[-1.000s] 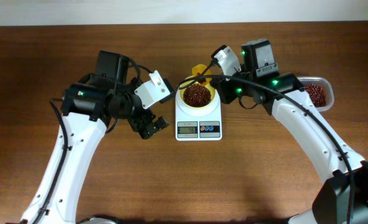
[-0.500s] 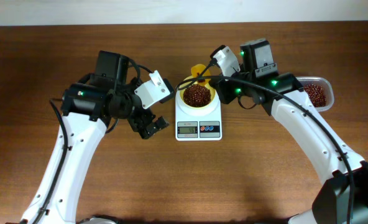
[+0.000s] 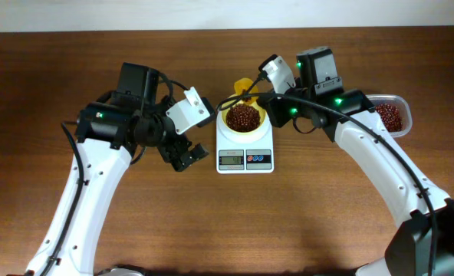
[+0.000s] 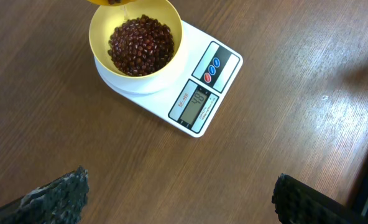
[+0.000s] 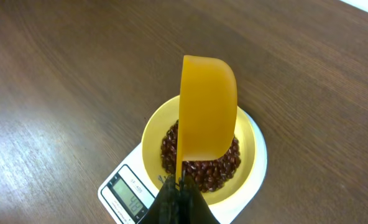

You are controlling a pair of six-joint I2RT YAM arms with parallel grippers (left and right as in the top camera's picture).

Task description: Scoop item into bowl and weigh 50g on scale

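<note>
Done so far: the bowl [image 4: 97,34] sits on the scale [image 4: 162,102] near the counter [image 3: 327,215] middle, with a good heap of beans [image 4: 140,45] in it.
Reading: the display [image 4: 199,101] is lit, but its digits are too small to trust (they look close to the goal).
Step in hand: the scoop [image 5: 207,106] hangs tipped on edge directly over the bowl, probably trickling out the last grains.
Right end effector [image 5: 178,193]: clamped on the scoop handle.
Left end effector [image 4: 181,205]: fingers spread wide, holding nothing, well above the counter just left of the scale.
Left to do: top up or stop, judged by the reading.
Around: a clear container [image 3: 388,115] of spare beans at the far right.
In the way: nothing between scoop and bowl.
</note>
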